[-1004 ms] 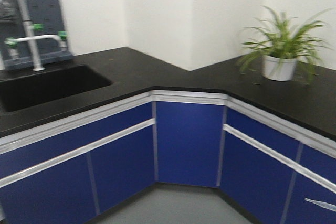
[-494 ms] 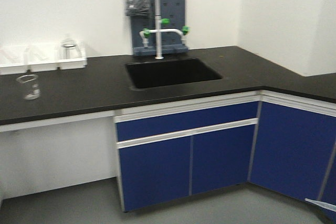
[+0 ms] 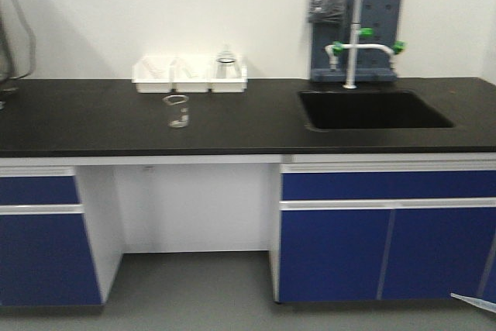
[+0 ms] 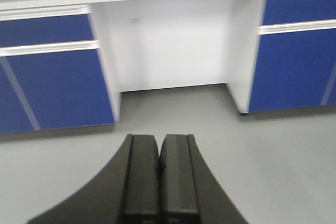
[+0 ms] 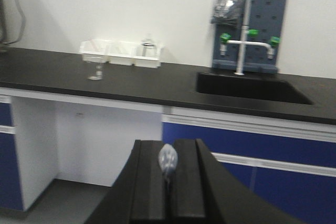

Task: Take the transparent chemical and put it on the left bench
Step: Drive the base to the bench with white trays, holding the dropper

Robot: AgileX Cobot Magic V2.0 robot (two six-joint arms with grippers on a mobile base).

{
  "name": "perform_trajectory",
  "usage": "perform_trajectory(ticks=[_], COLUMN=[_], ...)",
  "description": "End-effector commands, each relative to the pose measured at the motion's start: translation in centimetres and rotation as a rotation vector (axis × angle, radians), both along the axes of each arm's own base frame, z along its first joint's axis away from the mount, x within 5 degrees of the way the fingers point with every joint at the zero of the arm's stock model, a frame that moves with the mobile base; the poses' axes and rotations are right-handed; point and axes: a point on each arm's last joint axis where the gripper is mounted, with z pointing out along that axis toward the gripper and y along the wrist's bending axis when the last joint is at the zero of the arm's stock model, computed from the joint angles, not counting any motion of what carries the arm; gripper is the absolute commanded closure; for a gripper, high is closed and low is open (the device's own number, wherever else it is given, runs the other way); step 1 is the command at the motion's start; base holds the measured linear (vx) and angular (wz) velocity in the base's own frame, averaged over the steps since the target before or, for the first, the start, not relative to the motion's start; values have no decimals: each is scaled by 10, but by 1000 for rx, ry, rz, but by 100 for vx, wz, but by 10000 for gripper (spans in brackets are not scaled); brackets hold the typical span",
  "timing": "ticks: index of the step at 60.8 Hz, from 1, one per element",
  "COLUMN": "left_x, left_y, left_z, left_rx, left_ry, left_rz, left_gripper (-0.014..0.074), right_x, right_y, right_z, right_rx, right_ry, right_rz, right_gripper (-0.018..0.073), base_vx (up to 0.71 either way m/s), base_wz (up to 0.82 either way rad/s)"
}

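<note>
My right gripper (image 5: 168,143) is pinched on a small clear bulb (image 5: 168,158) that stands up between the pads. I take it for the transparent chemical, though the view is too blurred to say what sort of vessel it is. My left gripper (image 4: 159,141) has its fingers pressed together on nothing and points about level across the grey floor (image 4: 173,114) toward the blue cabinets (image 4: 52,82). In the front view a thin clear sliver (image 3: 473,301) sits low at the right edge; I cannot tell whether it belongs to what I am carrying. What has changed is the outlook. A second ago the front camera faced the corner with a potted plant, and half a second ago the sink was in the middle. Now the sink (image 3: 372,110) and its tap (image 3: 353,44) lie off to the right, and the long black bench (image 3: 85,125) fills the frame. On the bench a beaker (image 3: 177,110) stands near a white tray (image 3: 190,75) by the wall. So the base has swung left, and I judge the grab done and the carry nearly lined up. The bench is well apart from both arms, so I reckon I must close in and raise the right arm before setting the bulb on a bare stretch away from the beaker.
</note>
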Motion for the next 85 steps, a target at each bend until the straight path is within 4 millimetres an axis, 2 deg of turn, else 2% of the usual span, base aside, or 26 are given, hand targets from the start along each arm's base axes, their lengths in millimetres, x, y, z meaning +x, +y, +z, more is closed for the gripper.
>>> perform_trajectory(ticks=[1,46,85], left_x=[-1,-1,-1], left_y=[0,0,0], left_z=[3,3,3], left_rx=[-14,-14,-14], left_ry=[-81,-81,-81], left_rz=[-1,-1,-1], left_gripper=[600,600,600], right_x=[0,0,0], right_y=[3,3,3], right_z=[14,14,14], right_rx=[5,5,6], right_ry=[-72,-74,-74], right_rz=[37,38,38], right_gripper=[564,564,564], base_vx=[1,17,39], base_wz=[54,55,8])
